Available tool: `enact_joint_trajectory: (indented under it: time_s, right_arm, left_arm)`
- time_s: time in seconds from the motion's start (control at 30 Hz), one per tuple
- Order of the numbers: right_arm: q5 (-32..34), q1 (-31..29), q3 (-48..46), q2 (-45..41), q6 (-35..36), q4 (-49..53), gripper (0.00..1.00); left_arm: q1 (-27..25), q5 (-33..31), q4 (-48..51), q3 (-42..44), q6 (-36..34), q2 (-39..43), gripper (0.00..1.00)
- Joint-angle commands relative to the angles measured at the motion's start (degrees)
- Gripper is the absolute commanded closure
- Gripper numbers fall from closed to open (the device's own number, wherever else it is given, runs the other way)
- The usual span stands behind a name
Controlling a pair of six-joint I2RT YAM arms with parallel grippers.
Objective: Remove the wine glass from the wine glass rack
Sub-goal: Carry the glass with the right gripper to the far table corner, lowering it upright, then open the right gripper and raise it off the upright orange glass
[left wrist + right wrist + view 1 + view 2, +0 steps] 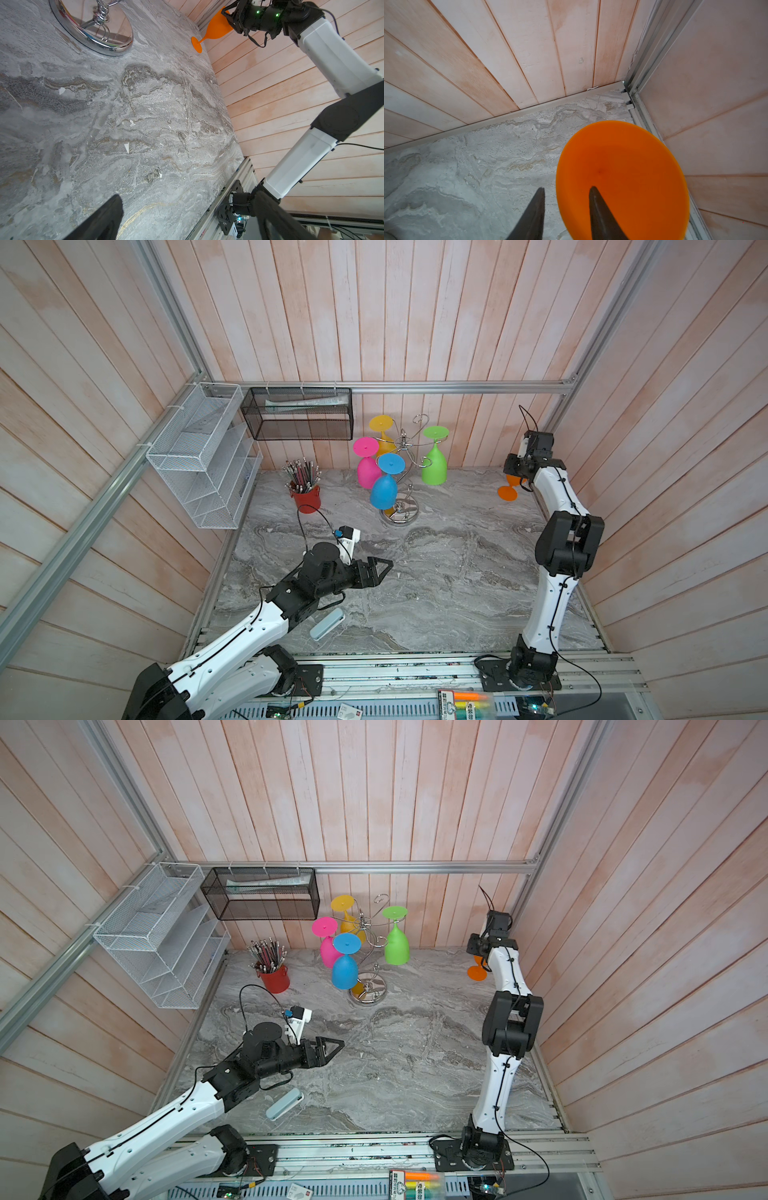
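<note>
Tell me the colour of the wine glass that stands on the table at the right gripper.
Orange. The wine glass shows best in the right wrist view.

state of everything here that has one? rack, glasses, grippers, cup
wine glass rack: upright, four glasses hang upside down
orange wine glass: off the rack, standing on the table
left gripper: open, empty
right gripper: open, astride the orange glass rim
red pencil cup: upright, full

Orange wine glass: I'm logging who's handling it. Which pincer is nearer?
Right. The right pincer straddles the orange wine glass rim; the left pincer hovers mid-scene, far from it.
</note>
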State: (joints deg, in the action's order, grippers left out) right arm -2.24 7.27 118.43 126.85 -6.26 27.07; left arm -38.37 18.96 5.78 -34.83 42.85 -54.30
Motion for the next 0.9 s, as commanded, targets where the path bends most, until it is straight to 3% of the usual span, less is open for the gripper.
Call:
enact_joint_trajectory:
  time_s: [0.0, 0.1, 0.2, 0.47, 0.63, 0.87]
  right_arm:
    - [3.5, -2.0, 2.0, -3.8, 2.1, 2.1, 0.49]
    - [7.2, -3.7, -0.2, -7.9, 2.4, -0.5, 0.36]
    - [8.6, -4.4, -4.9, -12.9, 1.7, -4.4, 0.3]
    - [8.2, -7.1, -21.0, -26.0, -1.5, -16.1, 0.29]
    - [12.6, -12.2, -30.6, -35.0, -1.4, -23.5, 0.29]
    - [11.5, -16.3, -45.8, -46.6, -10.0, -38.8, 0.3]
  left_arm:
    - [-0.4, -1.6, 1.3, -1.4, -1.5, 0.5, 0.0]
    - [-0.6, -2.6, 2.2, -1.9, -2.0, 0.9, 0.0]
    - [-0.7, -3.4, 3.3, -2.3, -2.4, 1.6, 0.0]
    - [-1.0, -5.3, 6.3, -2.3, -2.8, 4.3, 0.0]
    - [-1.3, -6.5, 9.8, -3.2, -3.0, 6.2, 0.0]
    - [-1.4, -10.1, 19.0, -8.3, -3.9, 6.8, 0.0]
